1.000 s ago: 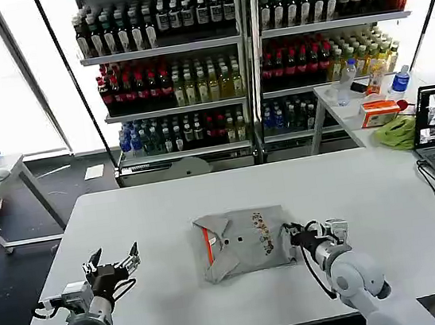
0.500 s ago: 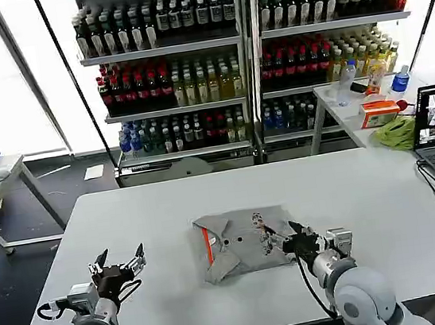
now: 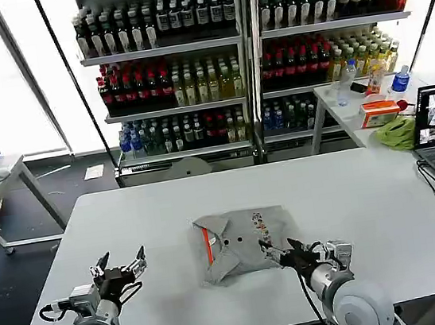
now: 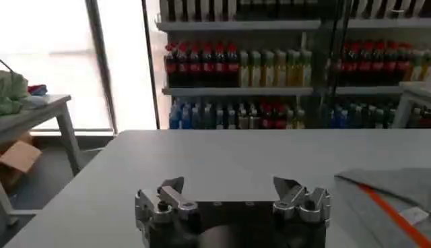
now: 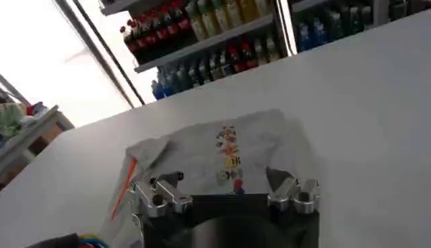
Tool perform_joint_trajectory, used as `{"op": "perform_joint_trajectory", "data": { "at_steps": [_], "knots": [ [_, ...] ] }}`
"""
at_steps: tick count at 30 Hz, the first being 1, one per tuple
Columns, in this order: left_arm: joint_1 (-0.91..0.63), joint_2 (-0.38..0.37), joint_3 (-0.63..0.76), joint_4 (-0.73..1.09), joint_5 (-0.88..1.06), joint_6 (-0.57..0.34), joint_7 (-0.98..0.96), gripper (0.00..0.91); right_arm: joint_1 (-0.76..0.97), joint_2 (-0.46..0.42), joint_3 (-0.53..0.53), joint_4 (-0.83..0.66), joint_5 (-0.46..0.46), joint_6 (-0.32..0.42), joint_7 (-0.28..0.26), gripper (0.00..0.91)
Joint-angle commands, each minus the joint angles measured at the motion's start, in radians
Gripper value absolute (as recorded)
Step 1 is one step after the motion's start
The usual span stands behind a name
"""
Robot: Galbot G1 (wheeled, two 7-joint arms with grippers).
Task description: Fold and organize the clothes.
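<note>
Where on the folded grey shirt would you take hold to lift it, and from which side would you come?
Probably the folded grey shirt is best taken at its near right corner, approached low from the robot's side. It lies flat on the white table, so only an edge can be pinched, and the open right gripper is beside that corner.

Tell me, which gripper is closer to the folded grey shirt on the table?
The right. The right gripper is open at the near right edge of the grey shirt, while the left gripper, also open, hovers over bare table well off to its left.
</note>
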Motion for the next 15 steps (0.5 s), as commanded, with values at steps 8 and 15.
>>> {"op": "perform_joint_trajectory", "data": {
  "at_steps": [8, 15],
  "knots": [
    [-0.002, 0.001, -0.001, 0.006, -0.001, -0.002, 0.003, 0.907, -0.018, 0.014, 0.004, -0.073, 0.041, 0.0, 0.024, 0.907],
    [-0.002, -0.001, 0.002, 0.006, -0.002, -0.003, 0.004, 0.907, -0.045, 0.012, 0.013, -0.058, 0.039, 0.0, 0.028, 0.907]
  ]
}}
